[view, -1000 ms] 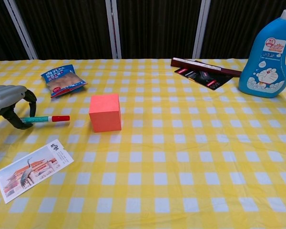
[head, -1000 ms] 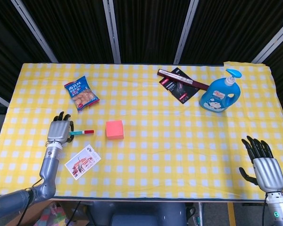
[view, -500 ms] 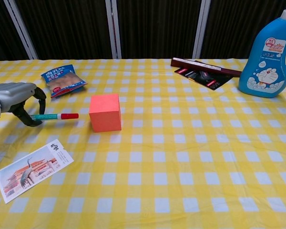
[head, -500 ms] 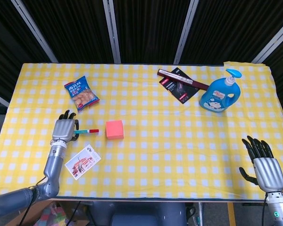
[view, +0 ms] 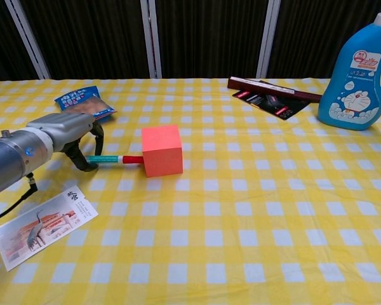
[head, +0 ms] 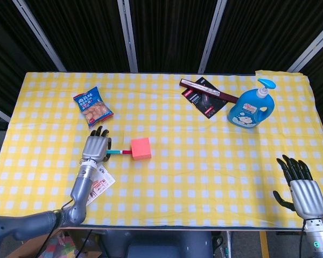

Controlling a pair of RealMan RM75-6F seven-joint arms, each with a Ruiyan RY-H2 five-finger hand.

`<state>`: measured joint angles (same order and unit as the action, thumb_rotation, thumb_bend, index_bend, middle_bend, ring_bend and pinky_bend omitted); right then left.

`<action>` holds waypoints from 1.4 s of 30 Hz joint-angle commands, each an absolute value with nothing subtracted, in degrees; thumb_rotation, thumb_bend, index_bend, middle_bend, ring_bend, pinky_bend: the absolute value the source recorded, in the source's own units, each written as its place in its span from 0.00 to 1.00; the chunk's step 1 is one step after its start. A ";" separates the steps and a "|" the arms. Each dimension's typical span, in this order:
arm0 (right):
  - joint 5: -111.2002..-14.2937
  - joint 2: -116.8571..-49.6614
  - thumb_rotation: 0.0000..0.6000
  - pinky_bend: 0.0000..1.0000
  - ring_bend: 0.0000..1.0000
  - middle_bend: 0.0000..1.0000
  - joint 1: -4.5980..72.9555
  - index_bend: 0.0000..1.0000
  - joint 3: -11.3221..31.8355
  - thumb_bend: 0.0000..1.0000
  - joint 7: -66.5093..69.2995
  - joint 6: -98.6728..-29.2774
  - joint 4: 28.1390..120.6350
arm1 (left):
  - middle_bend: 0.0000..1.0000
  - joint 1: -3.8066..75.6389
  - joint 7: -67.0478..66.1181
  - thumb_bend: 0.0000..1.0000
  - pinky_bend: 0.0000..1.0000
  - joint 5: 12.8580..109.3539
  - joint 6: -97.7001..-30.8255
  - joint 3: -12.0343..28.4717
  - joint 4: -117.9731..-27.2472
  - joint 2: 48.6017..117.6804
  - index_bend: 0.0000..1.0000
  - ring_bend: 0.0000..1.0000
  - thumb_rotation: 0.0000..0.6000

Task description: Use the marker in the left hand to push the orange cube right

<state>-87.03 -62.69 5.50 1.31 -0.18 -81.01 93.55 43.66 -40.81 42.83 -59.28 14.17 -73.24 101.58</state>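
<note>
since the earlier frames the orange cube point(head: 141, 148) has been shifted right across the table point(head: 204, 172), away from the snack bag point(head: 92, 106), with the left hand point(head: 96, 148) carried along behind it. the marker point(view: 114, 159) is pinched in the fingers point(view: 84, 159), its red tip touching the cube's left face. the push is judged underway; more travel may remain. the right hand point(head: 299, 188) is rested far right of the cube, fingers spread.

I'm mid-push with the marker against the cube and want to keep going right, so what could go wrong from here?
The marker tip meets the orange cube low on its left face, and the cube already looks slightly turned, so it may rotate and slide off the tip. The left hand holds the marker only at its back end, so it could slip or pivot in the fingers.
</note>
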 commanded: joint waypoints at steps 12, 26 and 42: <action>-87.14 -62.64 1.00 0.00 0.00 0.00 5.53 0.00 1.29 0.38 0.07 -81.03 93.40 | 0.15 47.87 -45.11 0.40 0.14 38.59 -60.74 16.65 -72.24 106.19 0.67 0.02 1.00; -86.96 -62.62 1.00 0.00 0.00 0.00 5.52 0.00 1.30 0.38 0.06 -80.92 93.68 | 0.16 47.75 -46.17 0.41 0.14 36.78 -62.89 16.77 -73.94 105.65 0.68 0.02 1.00; -86.47 -62.10 1.00 0.00 0.00 0.00 5.57 0.00 1.32 0.38 1.25 -80.39 94.10 | 0.16 53.35 -46.73 0.42 0.14 36.74 -61.77 19.68 -66.56 113.36 0.68 0.02 1.00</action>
